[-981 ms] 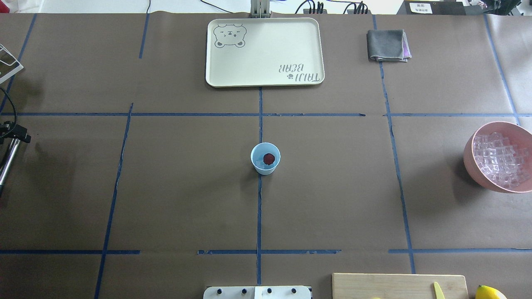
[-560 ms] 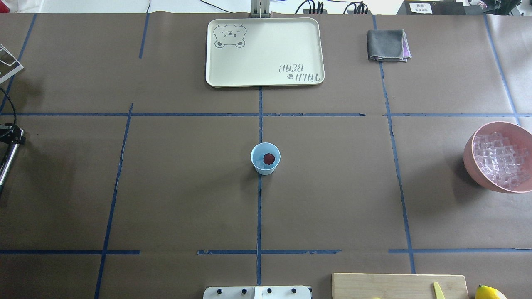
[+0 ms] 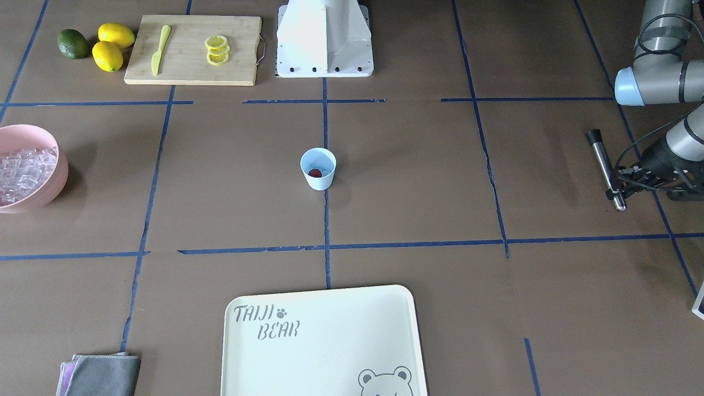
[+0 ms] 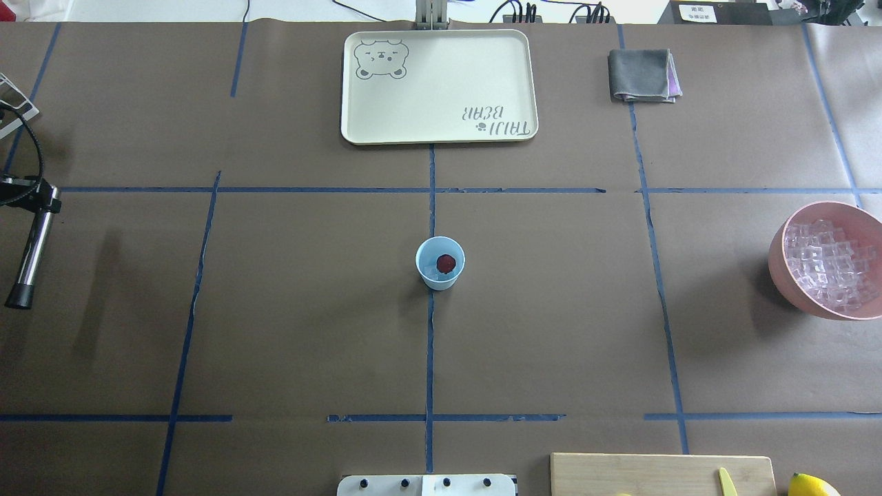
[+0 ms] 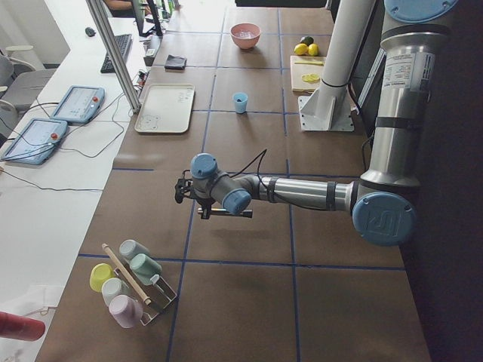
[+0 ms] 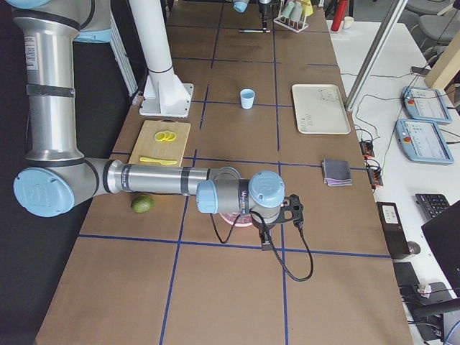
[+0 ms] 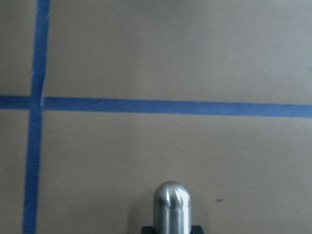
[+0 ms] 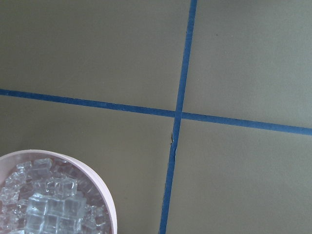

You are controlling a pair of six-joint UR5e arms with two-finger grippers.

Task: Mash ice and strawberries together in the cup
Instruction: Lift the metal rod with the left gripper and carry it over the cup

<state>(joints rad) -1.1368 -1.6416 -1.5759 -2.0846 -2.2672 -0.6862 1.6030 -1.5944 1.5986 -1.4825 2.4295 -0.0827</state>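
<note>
Steel muddler (image 3: pixel 602 162) clamped in my left gripper (image 3: pixel 621 187), well apart from the cup (image 4: pixel 440 262) at centre, strawberry (image 4: pixel 446 262) and ice (image 4: pixel 431 274) inside; I'd bring it upright over the rim. The right gripper (image 6: pixel 293 210) is open.

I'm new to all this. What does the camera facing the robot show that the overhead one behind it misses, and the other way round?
Only the front-facing view shows the lemon slices, the green fruit and the left arm's grey joints. Only the overhead view shows the cables beyond the table's far edge. Both show the cup with the strawberry inside, the cream tray, the pink bowl of ice, the grey cloth, and the metal rod gripped by the left end effector.
</note>
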